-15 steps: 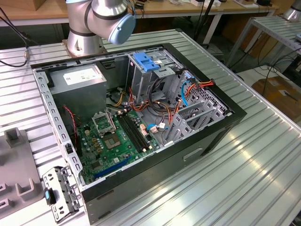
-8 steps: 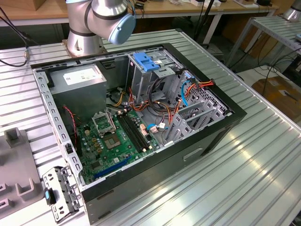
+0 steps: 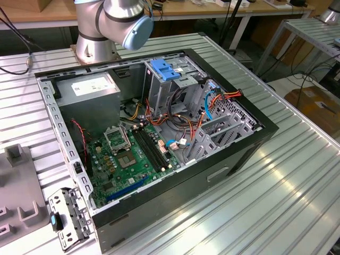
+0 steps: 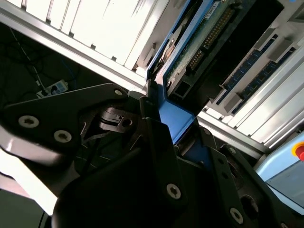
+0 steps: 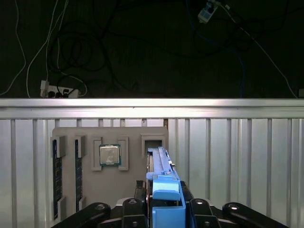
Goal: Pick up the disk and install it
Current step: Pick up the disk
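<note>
Black gripper [image 4: 173,126] links, matt and studded with bright screw heads, are seen closest in the second wrist view. The jaws are clamped on the blue plastic rail of the disk [image 4: 199,42]. The disk is held on edge over the grey tray [image 5: 128,183], at the pocket just beside the one where a processor chip [image 5: 109,155] is seated. Whether its far end rests in that pocket cannot be told. Memory sticks [image 5: 57,166] are laid in the tray's slots beside the chip.

Slipping is judged the main risk: the rail is smooth plastic and is gripped near one end, so the long flat metal body could pivot between the fingers [image 4: 156,142]. The rail might also flex away from the drive under load. A tilted disk could catch on the tray's pocket wall.

A green circuit board with rows of connector pins is shown on the disk's face. The tray is matt with square-cut pockets, and it is carried on a table [image 5: 237,161] of bright ribbed aluminium. The black sheet-metal computer case [image 3: 186,191] is seen open in the exterior view, so installation is judged not yet done.
</note>
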You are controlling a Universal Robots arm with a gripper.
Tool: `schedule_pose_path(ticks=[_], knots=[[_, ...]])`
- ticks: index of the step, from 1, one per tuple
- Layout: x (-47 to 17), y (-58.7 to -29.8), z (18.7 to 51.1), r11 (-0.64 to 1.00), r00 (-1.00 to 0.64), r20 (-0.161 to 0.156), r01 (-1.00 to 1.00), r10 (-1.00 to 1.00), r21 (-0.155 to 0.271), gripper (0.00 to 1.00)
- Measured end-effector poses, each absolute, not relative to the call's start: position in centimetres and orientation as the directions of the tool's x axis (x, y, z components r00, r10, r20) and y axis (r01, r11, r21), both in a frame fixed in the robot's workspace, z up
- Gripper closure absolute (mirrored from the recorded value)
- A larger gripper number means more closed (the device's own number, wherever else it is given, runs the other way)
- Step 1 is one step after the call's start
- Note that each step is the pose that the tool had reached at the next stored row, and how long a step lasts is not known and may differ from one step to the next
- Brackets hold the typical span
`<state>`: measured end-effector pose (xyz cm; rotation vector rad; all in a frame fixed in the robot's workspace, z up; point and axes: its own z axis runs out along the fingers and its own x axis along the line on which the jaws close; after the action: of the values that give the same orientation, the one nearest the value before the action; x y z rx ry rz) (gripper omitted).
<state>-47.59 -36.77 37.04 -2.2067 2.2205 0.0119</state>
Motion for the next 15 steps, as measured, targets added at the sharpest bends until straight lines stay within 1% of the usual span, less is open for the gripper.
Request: schedule_pose_path(ticks=[15], knots=[[-47.6, -36.8, 39.0, 0.006, -0.006, -0.013, -1.0, -1.0, -0.002, 0.63]])
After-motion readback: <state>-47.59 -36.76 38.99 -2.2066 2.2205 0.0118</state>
